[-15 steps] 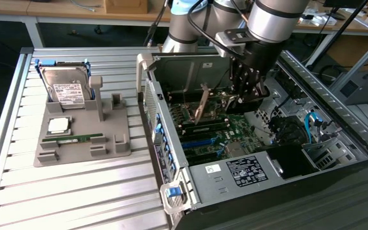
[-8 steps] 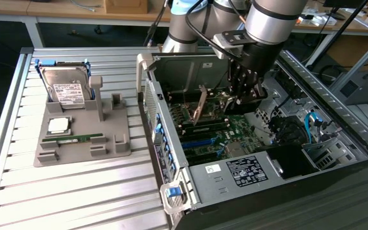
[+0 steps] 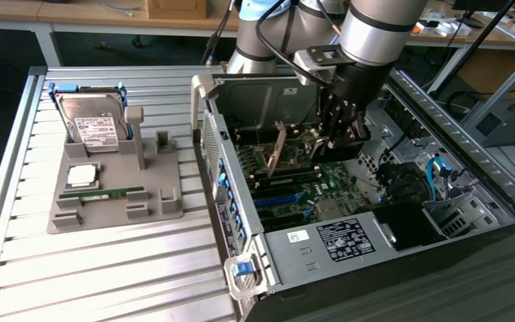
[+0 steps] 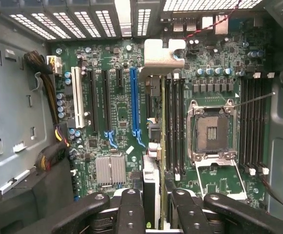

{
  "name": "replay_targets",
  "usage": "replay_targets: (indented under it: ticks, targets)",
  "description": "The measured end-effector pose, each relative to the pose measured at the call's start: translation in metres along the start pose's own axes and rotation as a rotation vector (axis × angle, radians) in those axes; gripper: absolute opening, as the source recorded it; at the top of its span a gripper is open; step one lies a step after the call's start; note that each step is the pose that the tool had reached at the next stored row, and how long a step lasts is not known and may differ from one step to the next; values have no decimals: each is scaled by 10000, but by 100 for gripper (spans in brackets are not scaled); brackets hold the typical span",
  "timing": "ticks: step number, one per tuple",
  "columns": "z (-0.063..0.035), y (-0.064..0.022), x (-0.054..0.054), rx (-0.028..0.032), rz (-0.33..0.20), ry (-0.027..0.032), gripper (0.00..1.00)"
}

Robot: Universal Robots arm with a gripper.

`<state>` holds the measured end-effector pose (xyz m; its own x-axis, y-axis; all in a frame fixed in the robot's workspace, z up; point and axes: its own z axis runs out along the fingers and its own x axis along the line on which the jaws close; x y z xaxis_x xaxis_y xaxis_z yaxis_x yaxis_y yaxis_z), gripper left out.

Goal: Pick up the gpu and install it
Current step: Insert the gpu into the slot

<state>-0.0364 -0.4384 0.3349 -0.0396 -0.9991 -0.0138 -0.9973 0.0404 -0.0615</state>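
**GPU held edge-on over the motherboard, inside the open case**

- The PC case (image 3: 365,221) is laid on its side on the counter (image 3: 105,268), toward the counter's far right corner in the exterior view, so the motherboard (image 4: 117,122) faces up and its slots can be reached from above.
- The gpu (image 3: 278,149) is kept upright, edge down, inside the case. In the wrist view it is seen as a thin vertical card (image 4: 151,161), its silver bracket (image 4: 161,54) at the case's rear wall, apparently lined up with a slot just beside the long blue slot (image 4: 134,105). This orientation is judged to be what a slot insertion needs: connector edge facing the board.
- Whether the card is fully seated cannot be told.
- The tool (image 4: 151,204) is partly closed, its fingers (image 4: 130,209) clamped on either side of the card's top edge. The gpu is gripped, not released.
- The grey parts tray (image 3: 119,181) is left near the counter's left edge in the exterior view, with the hard drive (image 3: 92,124) propped upright and the memory stick (image 3: 101,193) lying flat. Both are untouched, well apart from the tool.
- The CPU socket (image 4: 212,131) on the board is seen open and empty.
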Motion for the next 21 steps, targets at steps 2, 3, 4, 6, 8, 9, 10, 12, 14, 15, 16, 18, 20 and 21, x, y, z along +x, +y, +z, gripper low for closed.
replay_targets:
  ticks: [2, 3, 4, 6, 8, 9, 10, 12, 14, 15, 16, 18, 20, 21]
  targets:
    - [5, 15, 8, 0, 0, -1, 27]
    - [8, 24, 14, -1, 0, 0, 27]
    - [10, 31, 18, 0, 0, 0, 27]
    - [15, 44, 28, 0, 0, 1, 27]
    - [22, 57, 37, 0, 0, -2, 27]
    - [27, 68, 46, -1, 0, 0, 27]
    - [31, 75, 52, -1, 0, 1, 27]
    - [37, 84, 61, -1, -1, 0, 27]
    - [44, 95, 71, 0, 0, -1, 27]
    - [46, 100, 76, -1, 0, 1, 27]
    - [49, 106, 80, -1, 0, 1, 27]
    - [55, 115, 86, -1, 0, -1, 27]
    - [61, 127, 94, 0, 0, -1, 27]
    - [63, 132, 97, -1, 0, 0, 27]
